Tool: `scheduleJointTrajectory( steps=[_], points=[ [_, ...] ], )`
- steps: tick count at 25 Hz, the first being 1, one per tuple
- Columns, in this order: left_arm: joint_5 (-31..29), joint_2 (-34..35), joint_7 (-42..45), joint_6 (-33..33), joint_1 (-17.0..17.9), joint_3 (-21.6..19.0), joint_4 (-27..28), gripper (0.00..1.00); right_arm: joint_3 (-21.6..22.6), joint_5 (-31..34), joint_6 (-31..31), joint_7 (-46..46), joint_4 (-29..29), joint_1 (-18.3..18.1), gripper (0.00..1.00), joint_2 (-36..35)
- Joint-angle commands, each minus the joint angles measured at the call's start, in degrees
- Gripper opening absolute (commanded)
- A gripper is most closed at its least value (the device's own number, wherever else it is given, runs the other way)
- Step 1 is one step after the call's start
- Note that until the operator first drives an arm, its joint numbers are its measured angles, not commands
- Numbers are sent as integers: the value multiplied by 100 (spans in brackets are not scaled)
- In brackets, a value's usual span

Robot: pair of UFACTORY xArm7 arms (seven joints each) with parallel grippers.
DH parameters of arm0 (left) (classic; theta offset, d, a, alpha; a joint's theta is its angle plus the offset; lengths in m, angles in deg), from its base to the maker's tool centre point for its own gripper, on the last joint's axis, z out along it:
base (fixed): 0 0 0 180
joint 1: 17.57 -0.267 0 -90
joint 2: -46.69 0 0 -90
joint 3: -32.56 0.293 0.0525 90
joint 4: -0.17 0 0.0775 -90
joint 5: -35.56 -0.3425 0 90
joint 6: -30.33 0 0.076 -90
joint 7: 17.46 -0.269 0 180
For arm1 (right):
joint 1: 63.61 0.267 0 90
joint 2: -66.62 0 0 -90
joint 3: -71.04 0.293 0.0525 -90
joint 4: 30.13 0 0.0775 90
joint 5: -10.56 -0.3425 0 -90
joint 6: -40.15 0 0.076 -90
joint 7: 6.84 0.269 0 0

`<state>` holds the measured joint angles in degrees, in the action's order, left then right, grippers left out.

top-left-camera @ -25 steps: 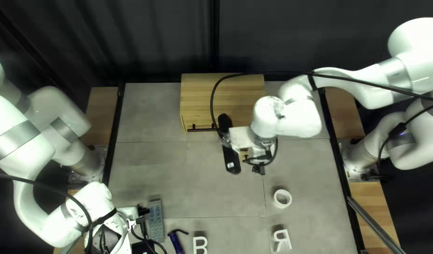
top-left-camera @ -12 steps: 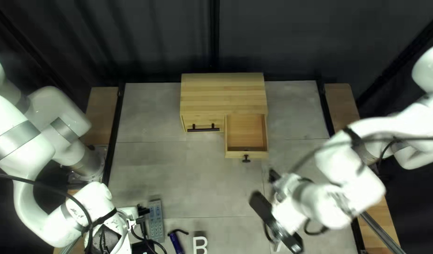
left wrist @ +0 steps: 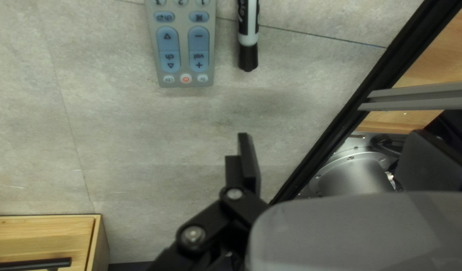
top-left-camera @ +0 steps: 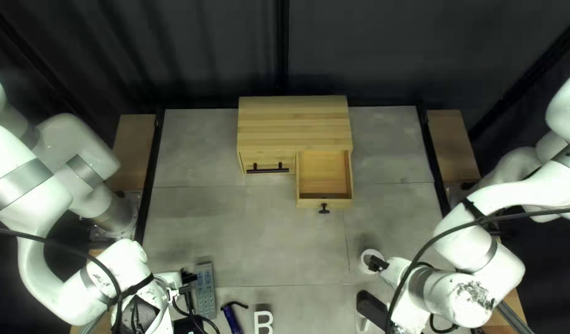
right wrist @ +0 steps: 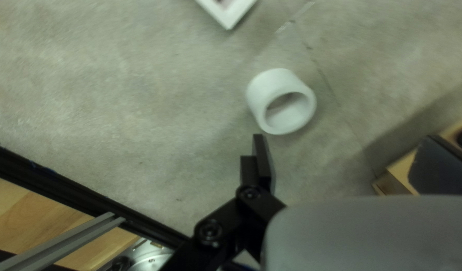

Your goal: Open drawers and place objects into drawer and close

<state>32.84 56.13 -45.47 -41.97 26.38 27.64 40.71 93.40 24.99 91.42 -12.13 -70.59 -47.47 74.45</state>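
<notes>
The white ring (right wrist: 264,95) lies on the table (right wrist: 115,100) just ahead of one finger of my right gripper (right wrist: 347,136) — spread wide, empty — so straddling it likely needs a sideways shift.

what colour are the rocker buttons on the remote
The rocker buttons on the remote are blue; the left wrist view shows them best.

A dark, pleated curtain (top-left-camera: 204,49) spans the rear. The grey tabletop (top-left-camera: 248,238) shows thin seams. Black rails (top-left-camera: 153,154) border its left and right sides; light wooden panels (top-left-camera: 134,139) lie outboard.
</notes>
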Motion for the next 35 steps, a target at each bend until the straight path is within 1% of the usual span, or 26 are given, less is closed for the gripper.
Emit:
scheduleJointTrajectory(
  steps=[1, 18, 22, 25, 30, 35],
  points=[
    [0, 0, 0, 0, 0, 0, 0, 100, -151, -75, -269, 267, 237, -163, 100, -23],
    [0, 0, 0, 0, 0, 0, 0, 100, -151, -75, -269, 267, 237, -163, 100, -23],
    [0, 0, 0, 0, 0, 0, 0, 100, 1, 349, -502, 299, 307, -80, 100, -141],
    [0, 0, 0, 0, 0, 0, 0, 100, 38, 757, -806, 266, 513, -82, 100, -170],
    [0, 0, 0, 0, 0, 0, 0, 100, -109, 1326, -1263, 9, 807, -249, 100, -206],
    [0, 0, 0, 0, 0, 0, 0, 100, -224, 1483, -1313, -435, 722, -351, 100, -334]
  ],
)
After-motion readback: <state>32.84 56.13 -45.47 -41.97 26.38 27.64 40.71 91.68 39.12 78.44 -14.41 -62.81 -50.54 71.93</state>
